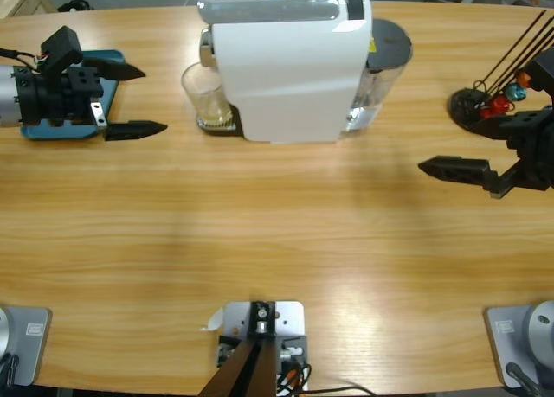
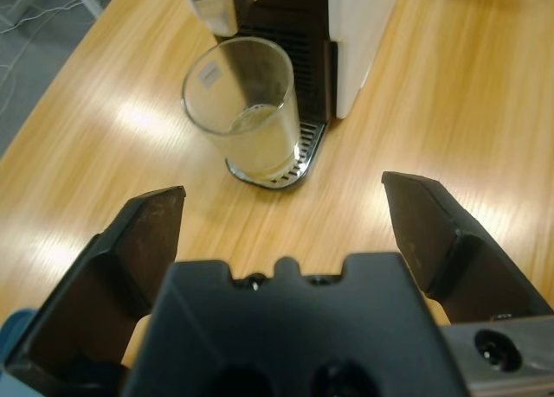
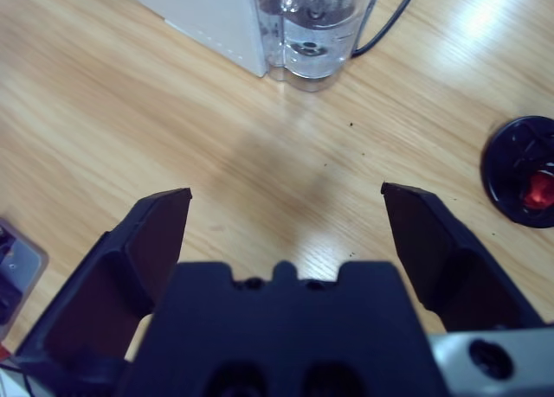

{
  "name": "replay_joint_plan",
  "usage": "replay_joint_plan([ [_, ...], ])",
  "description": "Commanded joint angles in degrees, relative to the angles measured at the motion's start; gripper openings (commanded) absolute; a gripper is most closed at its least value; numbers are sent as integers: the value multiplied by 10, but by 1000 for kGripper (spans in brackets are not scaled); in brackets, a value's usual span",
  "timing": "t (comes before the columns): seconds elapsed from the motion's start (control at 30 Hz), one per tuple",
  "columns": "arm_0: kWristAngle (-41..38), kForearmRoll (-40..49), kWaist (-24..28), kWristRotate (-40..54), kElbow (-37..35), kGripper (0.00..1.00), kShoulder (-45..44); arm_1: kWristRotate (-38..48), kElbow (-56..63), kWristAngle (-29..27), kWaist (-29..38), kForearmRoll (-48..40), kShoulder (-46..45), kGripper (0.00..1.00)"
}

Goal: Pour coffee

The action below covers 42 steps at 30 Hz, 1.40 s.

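Observation:
A clear glass tumbler [image 1: 206, 97] stands on the drip tray [image 2: 290, 168] of a white coffee machine [image 1: 290, 64], under its spout. A small amount of pale amber coffee [image 2: 260, 146] lies in the tumbler's bottom. My left gripper [image 2: 281, 189] is open, a short way to the left of the tumbler in the high view and pointing at it, holding nothing. My right gripper [image 3: 286, 194] is open and empty over bare table, to the right of the machine, facing its clear water tank [image 3: 316, 25].
A black capsule stand [image 1: 485, 103] with red and blue capsules and thin rods sits at the back right, close to my right arm. A blue pad [image 1: 52, 124] lies under my left arm. A black cable [image 3: 389, 21] runs behind the machine.

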Motion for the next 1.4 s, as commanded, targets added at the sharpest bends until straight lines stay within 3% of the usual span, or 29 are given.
replay_joint_plan([
  [0.03,-42,-8,7,11,-28,1000,62,5,1,-19,-3,0,45,1000],
  [0.5,-50,-11,13,8,-111,1000,175,5,0,-9,-16,-14,76,1000],
  [0.83,-57,-1,-1,-26,-163,1000,200,5,5,-9,-24,-24,68,1000],
  [1.4,-76,0,-23,-37,-167,1000,218,5,14,-6,-51,-33,51,1000],
])
